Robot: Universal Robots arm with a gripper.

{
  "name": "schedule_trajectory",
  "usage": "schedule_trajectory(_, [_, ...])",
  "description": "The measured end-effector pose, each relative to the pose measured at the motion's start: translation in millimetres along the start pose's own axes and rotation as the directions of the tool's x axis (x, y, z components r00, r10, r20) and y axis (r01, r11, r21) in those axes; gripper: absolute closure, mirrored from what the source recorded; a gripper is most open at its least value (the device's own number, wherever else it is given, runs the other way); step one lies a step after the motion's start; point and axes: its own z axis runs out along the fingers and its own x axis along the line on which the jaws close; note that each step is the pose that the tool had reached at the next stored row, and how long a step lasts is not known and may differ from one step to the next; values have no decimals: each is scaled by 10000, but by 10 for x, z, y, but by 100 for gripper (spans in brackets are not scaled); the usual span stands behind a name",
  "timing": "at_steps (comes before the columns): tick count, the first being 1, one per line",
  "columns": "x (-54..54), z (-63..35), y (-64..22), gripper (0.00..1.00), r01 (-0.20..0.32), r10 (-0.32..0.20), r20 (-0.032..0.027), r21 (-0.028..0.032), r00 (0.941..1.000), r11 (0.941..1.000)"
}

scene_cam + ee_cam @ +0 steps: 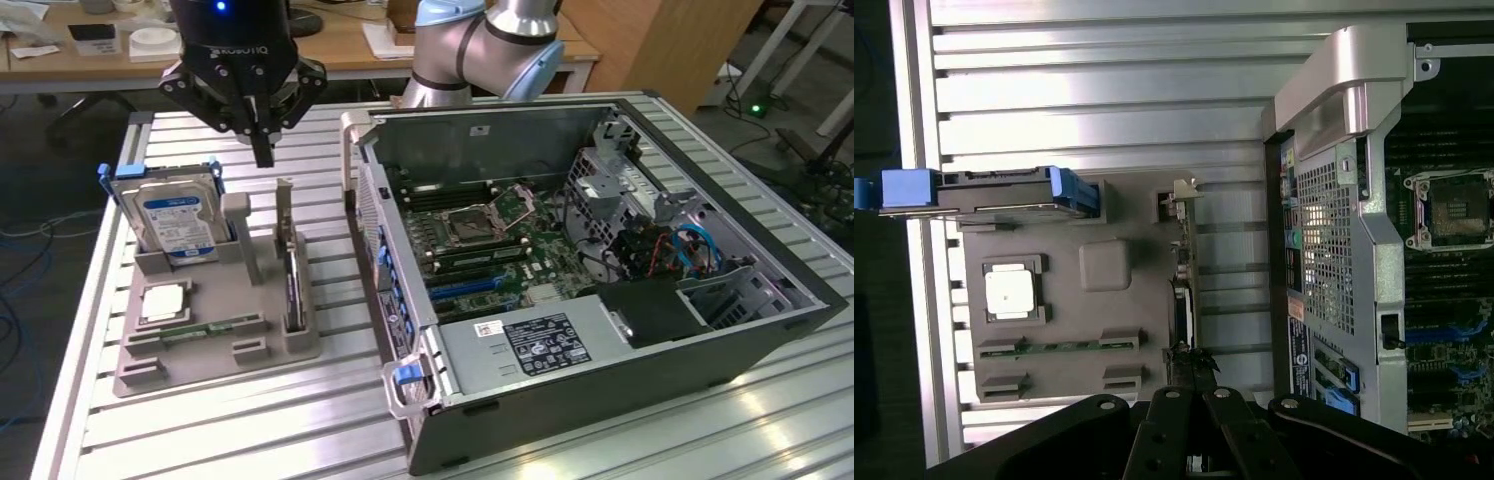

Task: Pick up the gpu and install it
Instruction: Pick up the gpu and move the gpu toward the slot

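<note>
One end effector (263,152), fingers together and gripping nothing, hangs above the far end of the parts tray.

On the worktop (200,430) sit one open computer case (507,125) and one grey tray (254,290). The tray holds one hard drive (174,215), one gpu (292,285), one processor chip (163,300) and one memory stick (214,327). The gpu stands on edge nearest the case (long axis parallel to the case's side), with its silver bracket end toward the end effector.

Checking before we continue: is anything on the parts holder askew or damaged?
Nothing stands out. The gpu stands on edge in its slot of the gray holder, the hard drive upright beside it; the shut gripper hangs above the holder, empty.
</note>
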Motion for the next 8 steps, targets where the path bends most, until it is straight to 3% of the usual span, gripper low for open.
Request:
schedule_trajectory(5, [0,0,0,89,0,0,0,0,10000,10000])
schedule_trajectory(8, [0,0,0,83,0,0,0,0,10000,10000])
